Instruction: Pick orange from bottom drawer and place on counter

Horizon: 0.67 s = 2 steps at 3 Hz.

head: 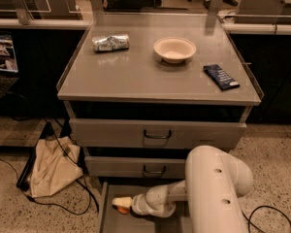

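The bottom drawer (109,212) is pulled open at the bottom of the camera view. The orange (122,209) lies in it near the left side, partly covered. My gripper (121,203) reaches left into the drawer from my white arm (213,188) and sits right beside the orange. The counter (150,72) is the flat grey top of the cabinet above.
On the counter lie a crumpled silver bag (110,42) at back left, a beige bowl (174,49) at back centre and a dark blue packet (221,76) at right. Two higher drawers (157,133) are closed. A beige cloth bag (51,166) and cables lie on the floor at left.
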{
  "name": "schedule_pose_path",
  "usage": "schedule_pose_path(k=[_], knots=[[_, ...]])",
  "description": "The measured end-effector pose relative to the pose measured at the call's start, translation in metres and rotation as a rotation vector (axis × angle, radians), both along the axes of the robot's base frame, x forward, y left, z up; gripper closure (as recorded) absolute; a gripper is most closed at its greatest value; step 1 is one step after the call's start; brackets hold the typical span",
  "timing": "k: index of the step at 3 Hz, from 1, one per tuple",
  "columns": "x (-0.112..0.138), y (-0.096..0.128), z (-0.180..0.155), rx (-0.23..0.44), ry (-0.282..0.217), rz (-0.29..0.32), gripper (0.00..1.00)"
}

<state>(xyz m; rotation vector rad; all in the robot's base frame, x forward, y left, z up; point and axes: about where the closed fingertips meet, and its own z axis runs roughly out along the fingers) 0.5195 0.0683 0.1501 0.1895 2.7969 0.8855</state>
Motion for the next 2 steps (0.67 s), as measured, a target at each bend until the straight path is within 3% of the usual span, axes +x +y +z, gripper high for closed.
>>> schedule_pose_path(k=[2], knots=[[0.023, 0.019, -0.018, -0.003, -0.016, -0.006, 0.00]])
